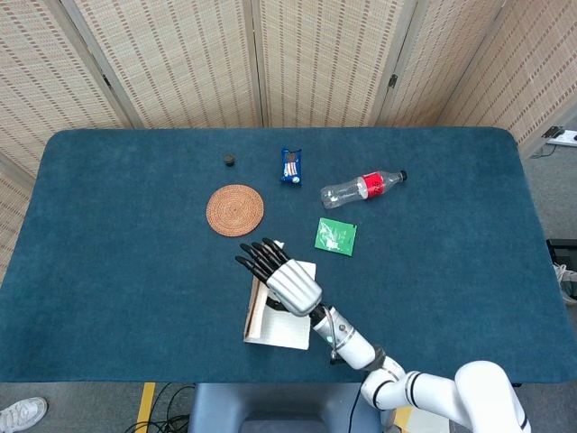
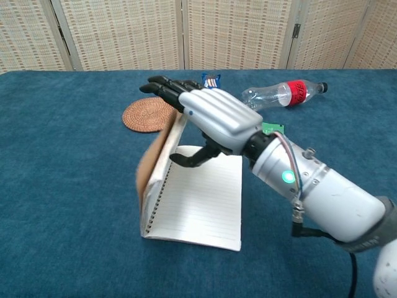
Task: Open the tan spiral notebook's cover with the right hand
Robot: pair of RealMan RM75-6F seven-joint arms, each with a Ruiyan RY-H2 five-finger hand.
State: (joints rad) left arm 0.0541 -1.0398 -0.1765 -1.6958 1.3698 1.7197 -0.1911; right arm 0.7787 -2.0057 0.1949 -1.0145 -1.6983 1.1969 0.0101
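We see the right hand (image 2: 214,118), fingers (image 2: 162,87) extended together, behind the near-upright cover (image 2: 155,162), spiral edge leftward.

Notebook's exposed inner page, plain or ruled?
Ruled: the tan spiral notebook's white page has fine horizontal lines, clearest in the chest view.

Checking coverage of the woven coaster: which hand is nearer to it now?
Right. The right hand is at the lifted notebook cover, just beside the woven coaster; the left hand shows in neither view.
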